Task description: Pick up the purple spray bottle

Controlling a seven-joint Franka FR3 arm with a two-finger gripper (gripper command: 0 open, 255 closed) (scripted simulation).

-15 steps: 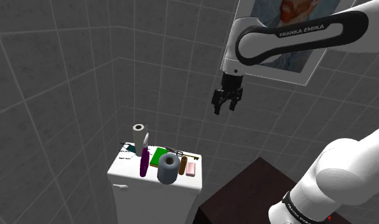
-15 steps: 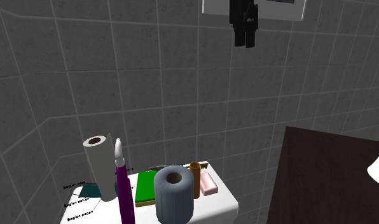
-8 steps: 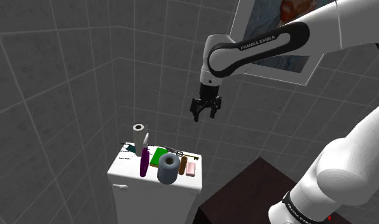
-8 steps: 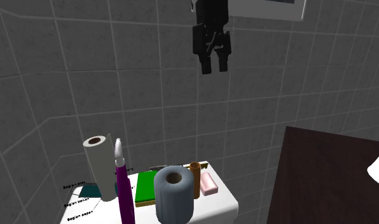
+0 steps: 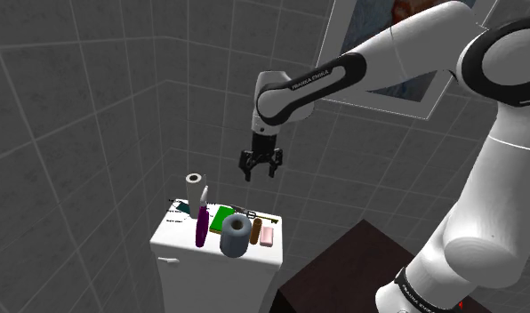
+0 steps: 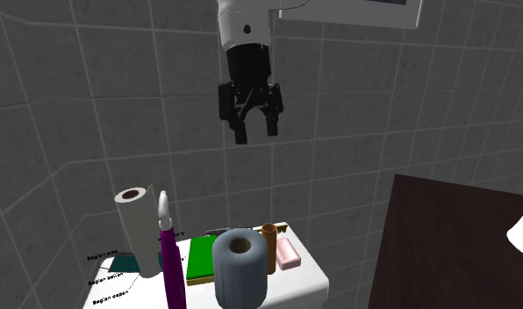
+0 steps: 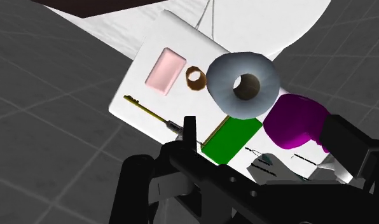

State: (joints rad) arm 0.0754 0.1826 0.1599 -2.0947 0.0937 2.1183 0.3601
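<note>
Shoulder view: the gripper (image 5: 260,175) hangs in the air above the white cabinet top (image 5: 170,238), pointing down, jaws moderately apart and empty; the purple spray bottle (image 5: 202,228) stands upright near the front edge of that top, well below the gripper and to the shoulder view's left of it; a paper towel roll (image 5: 195,189) stands just behind it; a grey roll (image 5: 236,236) stands just to its right; a green block (image 5: 220,219) lies flat farther back; a brown cup (image 5: 256,231) and a pink soap (image 5: 268,235) sit further right. Second exterior view: the two fingers (image 6: 242,137) show a clear gap with nothing between them; the bottle (image 6: 171,263) is near the view's left, between towel roll and green block; a dark table (image 6: 453,246) is at the right. Wrist view: looking down on the top; the fingers stand apart; the bottle (image 7: 295,121) is seen from above, beside the grey roll (image 7: 242,86); a gold key (image 7: 144,108) lies by the edge.
</note>
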